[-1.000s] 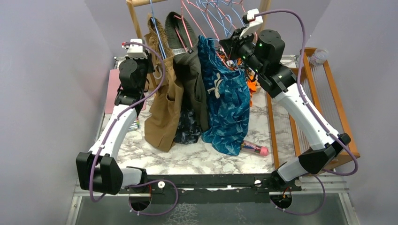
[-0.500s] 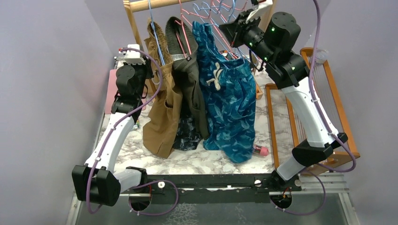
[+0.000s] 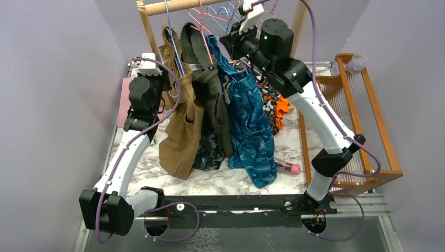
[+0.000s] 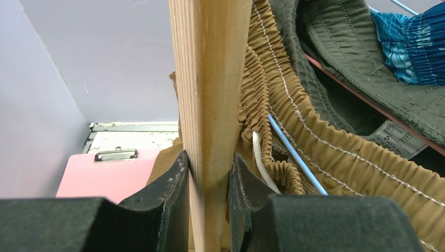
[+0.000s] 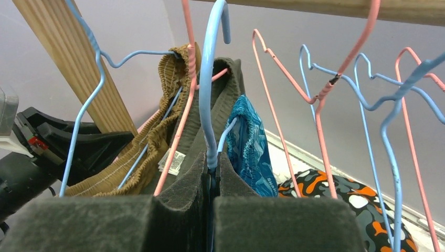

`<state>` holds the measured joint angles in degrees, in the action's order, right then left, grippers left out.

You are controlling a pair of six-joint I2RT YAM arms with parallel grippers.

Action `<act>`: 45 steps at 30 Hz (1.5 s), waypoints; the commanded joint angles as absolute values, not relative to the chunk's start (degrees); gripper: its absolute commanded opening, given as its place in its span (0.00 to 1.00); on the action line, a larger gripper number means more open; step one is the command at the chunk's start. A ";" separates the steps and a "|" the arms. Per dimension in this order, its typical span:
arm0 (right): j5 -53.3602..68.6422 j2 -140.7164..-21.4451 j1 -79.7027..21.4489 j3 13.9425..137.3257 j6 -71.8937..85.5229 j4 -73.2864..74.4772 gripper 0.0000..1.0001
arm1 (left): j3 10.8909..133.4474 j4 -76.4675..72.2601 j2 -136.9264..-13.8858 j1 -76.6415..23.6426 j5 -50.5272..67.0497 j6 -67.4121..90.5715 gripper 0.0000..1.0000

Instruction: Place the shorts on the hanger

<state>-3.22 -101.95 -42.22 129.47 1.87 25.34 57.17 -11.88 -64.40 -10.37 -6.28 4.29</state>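
Right pincer [image 5: 211, 164] is squeezed shut on the neck of the blue hanger [image 5: 209, 79], with the shorts [image 3: 253, 123] dangling straight below it. Over the last 1 second I've swung the whole lot up and to the left, so the hook now sits just above my pincer, right under the rail [image 5: 336, 9]. The shorts look on, so I reckon only the hooking is left. Left pincer [image 4: 210, 170] is part-open, clamped around the rack post [image 4: 210, 73].

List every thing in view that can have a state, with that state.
shorts, hanging on the hanger
hanger, gripped below its hook, near the rail
right gripper, shut on the hanger
left gripper, shut on the rack post
tan garment, hung on the rail
olive garment, hung on the rail
patterned garment, crumpled on the table
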 commanded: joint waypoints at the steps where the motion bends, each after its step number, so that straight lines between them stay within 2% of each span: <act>1: -8.23 -100.94 -42.80 130.55 0.40 18.82 0.01 | 55.99 -9.08 -62.51 -11.87 0.93 12.92 0.00; 30: -12.43 -111.62 -42.72 139.87 -2.11 4.46 0.01 | 55.71 -9.23 -62.77 -12.47 1.38 13.31 0.00; 45: -13.55 -115.51 -42.30 141.00 -2.43 4.77 0.01 | 54.15 -9.40 -62.33 -13.00 0.59 12.76 0.00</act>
